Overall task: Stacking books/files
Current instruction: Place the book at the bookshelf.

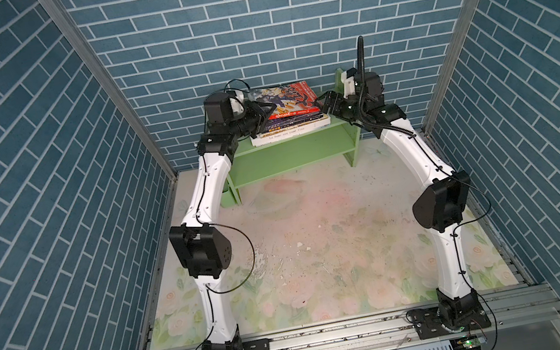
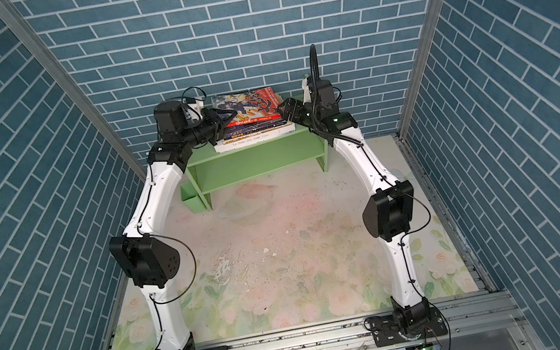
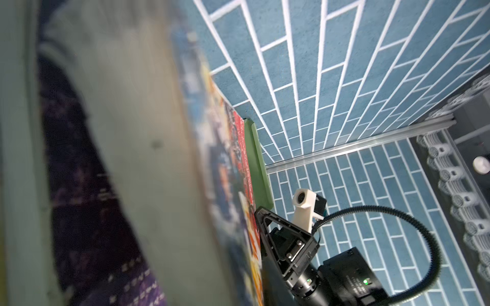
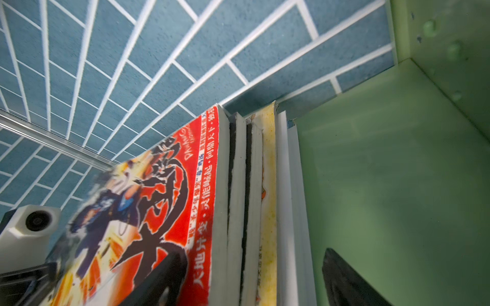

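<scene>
Both top views: high over tabletop (image 1: 322,246) front edge, angled down, whole scene shared. Wrist views: tight on book stack (image 4: 236,198), opposite ends, facing each other.

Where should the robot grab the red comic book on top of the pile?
Probably its right-side edge, coming in level from the side. The red comic lies flat on top of the stack, so a finger can go over the cover and one under; the right gripper faces that edge.

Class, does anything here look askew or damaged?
The stack on the shelf is ragged: book edges are staggered, the bottom white one jutting forward. The floral mat is scuffed and flaking near its middle.
</scene>
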Controlling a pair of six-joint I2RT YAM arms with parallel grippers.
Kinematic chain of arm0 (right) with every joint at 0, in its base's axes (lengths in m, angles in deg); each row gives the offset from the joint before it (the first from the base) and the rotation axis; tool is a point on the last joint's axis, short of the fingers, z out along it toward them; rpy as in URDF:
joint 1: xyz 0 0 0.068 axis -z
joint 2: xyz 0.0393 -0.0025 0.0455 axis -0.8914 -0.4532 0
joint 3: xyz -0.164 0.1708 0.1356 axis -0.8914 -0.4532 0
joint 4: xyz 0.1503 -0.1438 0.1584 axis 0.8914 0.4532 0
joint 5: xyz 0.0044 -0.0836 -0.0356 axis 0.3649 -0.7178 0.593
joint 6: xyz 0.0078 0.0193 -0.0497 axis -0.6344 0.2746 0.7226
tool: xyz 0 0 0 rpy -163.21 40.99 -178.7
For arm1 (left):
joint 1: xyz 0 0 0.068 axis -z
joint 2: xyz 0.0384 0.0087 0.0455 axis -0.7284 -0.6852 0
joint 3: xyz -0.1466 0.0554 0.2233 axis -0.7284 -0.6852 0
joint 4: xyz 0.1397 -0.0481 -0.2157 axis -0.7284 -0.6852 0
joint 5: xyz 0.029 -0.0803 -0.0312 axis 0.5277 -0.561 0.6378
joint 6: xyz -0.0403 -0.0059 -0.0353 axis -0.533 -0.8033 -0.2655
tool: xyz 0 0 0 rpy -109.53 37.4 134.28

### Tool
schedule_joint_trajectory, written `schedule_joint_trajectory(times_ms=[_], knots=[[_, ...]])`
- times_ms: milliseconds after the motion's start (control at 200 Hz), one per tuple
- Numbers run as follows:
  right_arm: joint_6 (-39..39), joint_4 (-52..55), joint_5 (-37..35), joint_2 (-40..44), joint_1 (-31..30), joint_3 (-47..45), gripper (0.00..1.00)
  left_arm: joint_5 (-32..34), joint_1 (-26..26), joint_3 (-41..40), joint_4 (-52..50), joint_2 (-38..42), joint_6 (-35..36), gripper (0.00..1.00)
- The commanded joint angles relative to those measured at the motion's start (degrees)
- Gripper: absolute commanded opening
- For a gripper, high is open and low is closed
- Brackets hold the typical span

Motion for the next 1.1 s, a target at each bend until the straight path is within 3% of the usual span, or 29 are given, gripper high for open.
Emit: schedule_joint_trajectory(times_ms=[0,145,315,885,995,1095], knots=[[2.55,4.52,-0.25,-2.28,-0.35,0.56,0.82,1.63,-0.43,0.48,0.05,3.76,1.79,0.54],[3.32,5.61,-1.24,-2.52,-0.35,0.42,0.82,4.16,-0.43,1.74,-3.60,3.97,3.53,0.79],[3.55,6.56,-1.82,-2.80,-0.38,0.41,0.81,5.85,-0.77,5.91,-8.34,2.43,5.09,0.90],[3.21,6.17,-0.76,-2.08,-0.36,-0.03,0.81,7.14,-4.12,12.32,-7.61,-1.05,5.62,0.93],[3.08,6.18,-0.73,-2.00,-0.36,-0.16,0.81,6.01,-4.04,12.35,-9.58,0.51,9.59,0.93],[3.00,5.77,-0.67,-1.82,-0.36,-0.18,0.81,6.29,-3.07,12.18,-18.83,3.15,17.98,0.94]])
